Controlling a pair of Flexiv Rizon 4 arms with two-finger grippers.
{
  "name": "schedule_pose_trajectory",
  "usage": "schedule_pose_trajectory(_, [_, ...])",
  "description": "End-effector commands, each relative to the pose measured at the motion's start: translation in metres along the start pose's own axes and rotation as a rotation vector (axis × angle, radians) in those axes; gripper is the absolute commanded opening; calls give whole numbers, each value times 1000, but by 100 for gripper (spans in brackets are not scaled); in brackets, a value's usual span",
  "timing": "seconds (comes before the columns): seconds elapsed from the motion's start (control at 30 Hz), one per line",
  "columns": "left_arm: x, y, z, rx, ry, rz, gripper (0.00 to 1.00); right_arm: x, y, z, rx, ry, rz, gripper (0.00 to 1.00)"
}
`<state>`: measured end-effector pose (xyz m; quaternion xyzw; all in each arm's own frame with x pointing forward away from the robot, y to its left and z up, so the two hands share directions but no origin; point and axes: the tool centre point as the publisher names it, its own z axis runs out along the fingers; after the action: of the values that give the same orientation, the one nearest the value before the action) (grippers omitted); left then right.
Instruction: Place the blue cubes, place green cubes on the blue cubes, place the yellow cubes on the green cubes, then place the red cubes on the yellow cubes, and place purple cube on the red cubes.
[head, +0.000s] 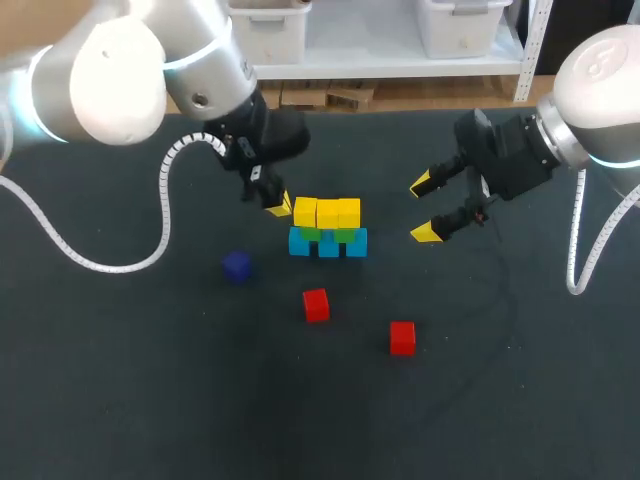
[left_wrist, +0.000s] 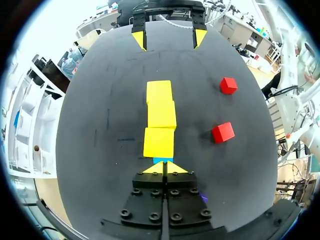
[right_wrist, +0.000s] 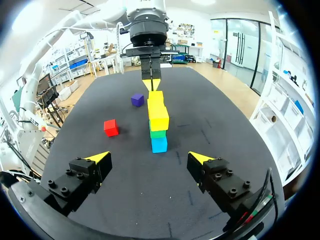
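Stack: yellow cubes (head: 327, 212) in a row over green cubes (head: 309, 234), blue cubes (head: 328, 243) beneath.
Left gripper (head: 278, 205): fingers pressed together, empty.
Right gripper (head: 428, 208): fingers spread, empty.

Mid-frame stands a stack: yellow cubes (head: 327, 212) over green cubes (head: 345, 236) over blue cubes (head: 328, 246). The left gripper (head: 278, 205) sits at its left end, and the right gripper (head: 425, 208) gapes wide to its right. Below lie a purple cube (head: 237, 266) and two red cubes (head: 316, 305), apart.
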<state>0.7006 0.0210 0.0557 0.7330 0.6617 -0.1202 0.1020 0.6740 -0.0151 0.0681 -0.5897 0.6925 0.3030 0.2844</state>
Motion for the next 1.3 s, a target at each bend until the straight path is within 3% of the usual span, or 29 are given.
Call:
schedule_pose_trajectory(0.03, [-1,2,0,8,2,1,0,0,0,0,0,-2,-1,100])
schedule_pose_trajectory(1.3, [-5,-1,2,20,5,5,0,0,0,0,0,-2,-1,100])
